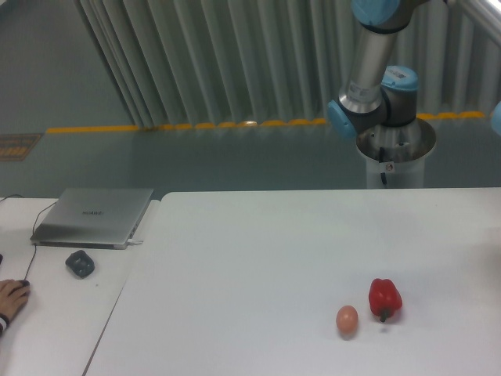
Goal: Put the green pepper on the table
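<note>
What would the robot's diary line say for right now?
arm: raised behind table | gripper: out of view | green pepper: not visible | on table: red pepper, egg
</note>
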### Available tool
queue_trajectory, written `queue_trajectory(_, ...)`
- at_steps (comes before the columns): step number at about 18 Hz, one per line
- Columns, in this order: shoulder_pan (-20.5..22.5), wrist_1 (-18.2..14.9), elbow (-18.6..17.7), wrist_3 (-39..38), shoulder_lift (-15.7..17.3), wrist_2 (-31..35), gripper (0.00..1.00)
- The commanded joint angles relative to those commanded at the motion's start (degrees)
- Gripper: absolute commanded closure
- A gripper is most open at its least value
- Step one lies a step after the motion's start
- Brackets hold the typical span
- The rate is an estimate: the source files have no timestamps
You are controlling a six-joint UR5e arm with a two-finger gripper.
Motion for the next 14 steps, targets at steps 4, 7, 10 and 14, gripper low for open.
queue_trajectory(4,0.00,-0.44,0.00,0.00,-0.09,1.14,0.00)
queue_trajectory(7,0.61,-0.27,-0.09,0.09,-0.26,1.06,0.00)
queue_trajectory(10,0.79,-0.27,-0.09,0.00,-0.44,0.97,0.02)
queue_trajectory(14,0.79,0.00,-0.35,0.00,-0.53,0.97,0.04)
